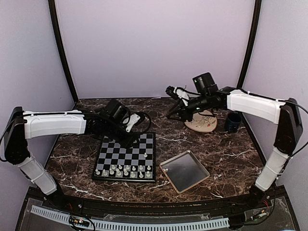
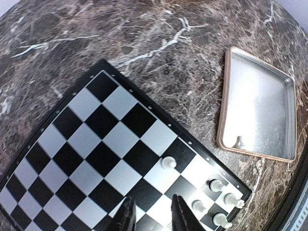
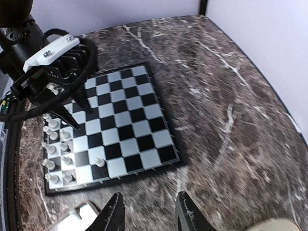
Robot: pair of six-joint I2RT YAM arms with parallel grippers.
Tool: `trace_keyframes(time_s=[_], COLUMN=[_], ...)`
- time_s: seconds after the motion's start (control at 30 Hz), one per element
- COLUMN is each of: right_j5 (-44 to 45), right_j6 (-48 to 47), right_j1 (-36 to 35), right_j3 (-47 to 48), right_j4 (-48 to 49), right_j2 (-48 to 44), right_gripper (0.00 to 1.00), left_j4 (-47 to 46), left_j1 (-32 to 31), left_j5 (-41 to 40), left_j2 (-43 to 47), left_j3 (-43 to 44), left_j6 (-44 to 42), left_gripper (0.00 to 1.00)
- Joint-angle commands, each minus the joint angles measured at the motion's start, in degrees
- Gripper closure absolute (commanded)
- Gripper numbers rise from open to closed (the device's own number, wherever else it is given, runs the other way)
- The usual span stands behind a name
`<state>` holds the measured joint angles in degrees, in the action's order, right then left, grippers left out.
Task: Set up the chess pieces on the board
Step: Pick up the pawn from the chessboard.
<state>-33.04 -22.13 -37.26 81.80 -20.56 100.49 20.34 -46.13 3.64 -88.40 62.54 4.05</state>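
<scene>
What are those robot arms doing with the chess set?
They are setting up white chess pieces on the board. Most stand in two rows at its near edge, and a lone piece stands farther up. The left hand hovers open over the board, holding nothing. The right hand is open and empty too, raised near the round plate. One small piece seems to sit in the metal tray.
</scene>
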Motion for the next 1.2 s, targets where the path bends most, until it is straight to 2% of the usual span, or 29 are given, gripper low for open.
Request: trace_keyframes(time_s=[0.0,0.17,0.33,0.5,0.93,1.17], right_j5=[3.1,2.6,1.0,0.9,0.1,-0.6], right_j6=[-4.1,-3.8,-2.4,-2.8,-3.3,-3.4], right_j1=[6.3,11.7,15.0,16.2,16.3,16.3], right_j3=[-8.6,-22.0,-29.5,-30.4,-30.7,-30.6], right_j4=[-9.2,-8.0,-2.8,-1.7,-1.7,-1.8], right_j2=[-9.7,-18.7,-22.7,-22.8,-22.2,-22.0], right_gripper=[0.63,0.63,0.61,0.6,0.6,0.6], left_j4=[3.4,7.7,10.2,10.3,12.3,15.9], left_j1=[0.2,-0.5,-0.9,-1.1,-1.2,-1.0], left_j5=[10.0,10.2,8.9,7.8,7.3,1.4], left_j2=[-6.3,-14.8,-19.5,-21.1,-22.0,-17.7], left_j3=[5.3,11.1,14.7,15.6,17.1,15.6], left_j6=[-5.2,-7.7,-8.8,-8.8,-9.1,-6.5], left_gripper=[0.73,0.71,0.7,0.7,0.91,0.94])
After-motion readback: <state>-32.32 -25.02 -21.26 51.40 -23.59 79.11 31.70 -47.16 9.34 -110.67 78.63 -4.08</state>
